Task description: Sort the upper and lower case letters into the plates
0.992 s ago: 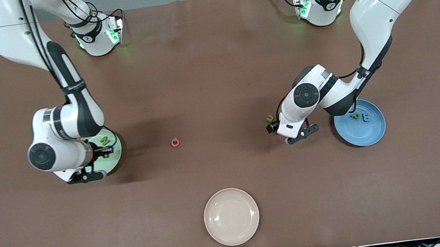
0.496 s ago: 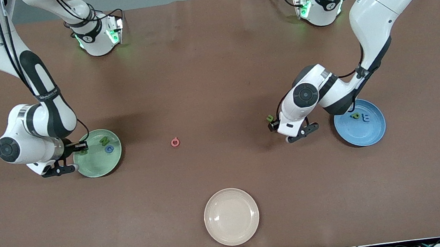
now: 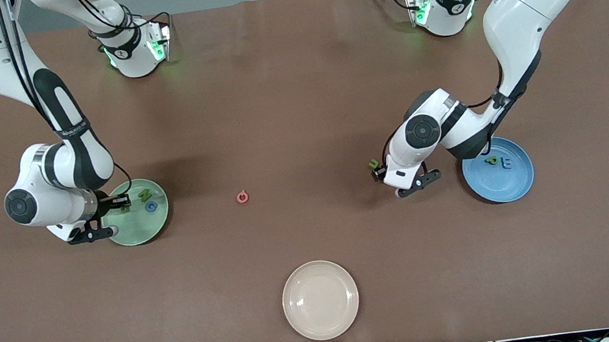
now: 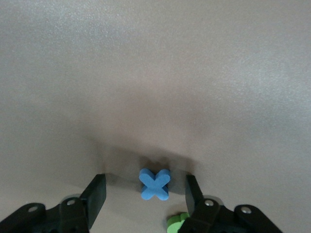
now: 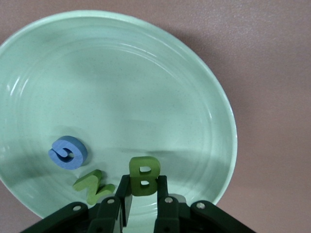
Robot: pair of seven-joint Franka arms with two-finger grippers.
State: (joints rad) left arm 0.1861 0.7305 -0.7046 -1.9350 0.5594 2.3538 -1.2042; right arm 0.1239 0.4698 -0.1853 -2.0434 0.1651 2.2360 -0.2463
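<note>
Readable letter shapes: a green B (image 5: 144, 176), a green N (image 5: 92, 187) and a blue G (image 5: 68, 152) over or in the pale green plate (image 5: 184, 82). A blue X (image 4: 154, 184) lies on the table (image 4: 155, 73).

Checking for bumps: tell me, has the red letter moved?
No. The red letter lies at the same spot between the green plate and blue plate.

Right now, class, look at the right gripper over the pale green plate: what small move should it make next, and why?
Probably open. The right gripper is shut on the green B and hangs low over the pale green plate, where a green N and a blue G already lie, so releasing should drop the B among them.
</note>
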